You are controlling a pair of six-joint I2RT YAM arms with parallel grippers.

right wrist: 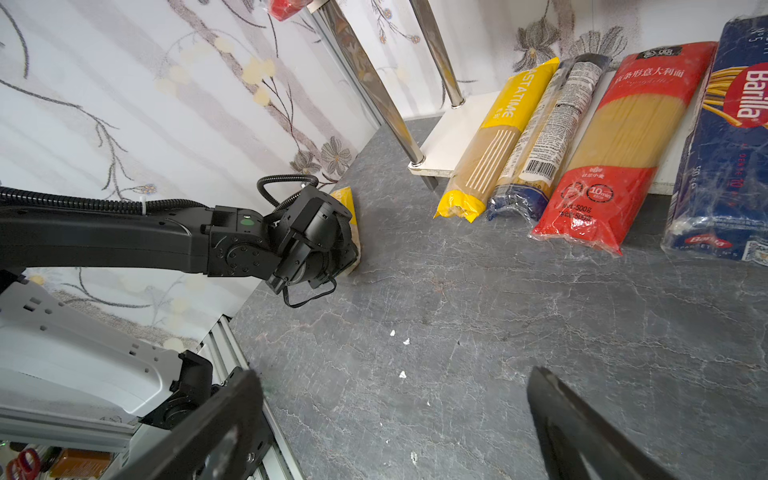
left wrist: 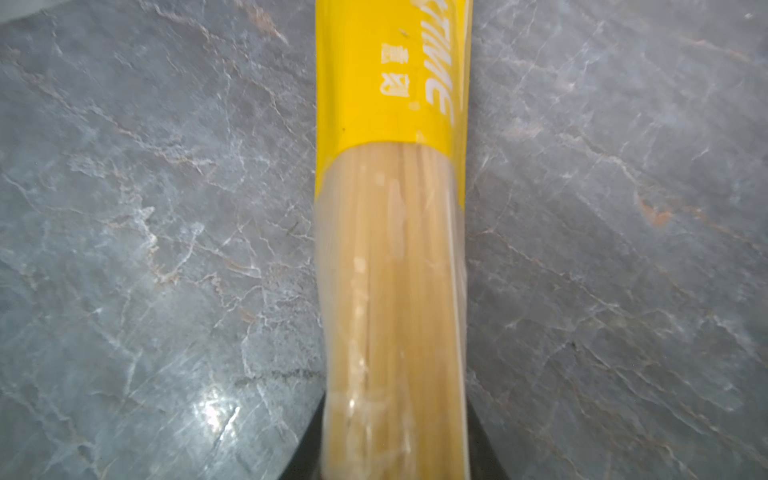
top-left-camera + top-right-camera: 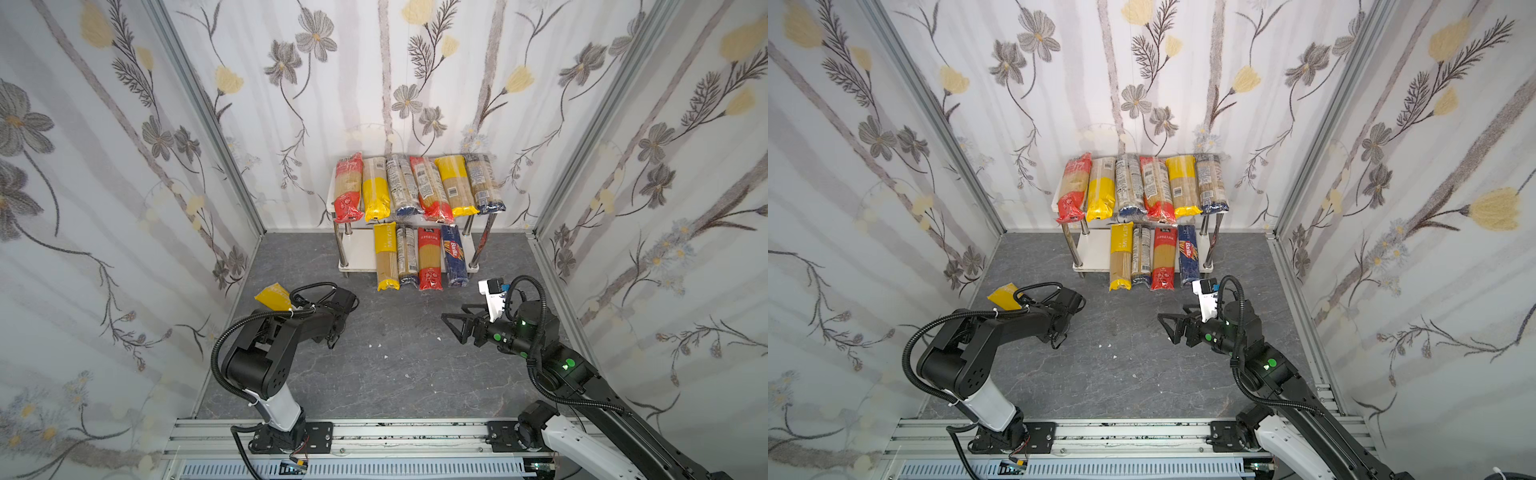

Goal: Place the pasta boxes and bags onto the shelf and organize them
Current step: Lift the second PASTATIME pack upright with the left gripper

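My left gripper (image 2: 395, 453) is shut on a yellow-ended spaghetti bag (image 2: 390, 249) that lies on the grey floor at the left; its dark jaws press both sides of the clear window part. In both top views the wrist covers most of that bag, and only its yellow end (image 3: 272, 296) (image 3: 1003, 296) sticks out. The shelf (image 3: 357, 253) (image 3: 1096, 249) stands at the back wall. Several bags lie side by side on its top tier. Three bags and the blue Barilla box (image 3: 455, 259) (image 1: 731, 145) lie on its lower tier. My right gripper (image 3: 453, 322) (image 1: 395, 415) hangs open and empty over the floor at the right.
Flowered walls close in the left, back and right sides. An aluminium rail (image 3: 395, 436) with both arm bases runs along the front. Small white crumbs (image 3: 378, 345) dot the middle of the floor. The lower-tier packs overhang the board's front edge (image 1: 432, 168).
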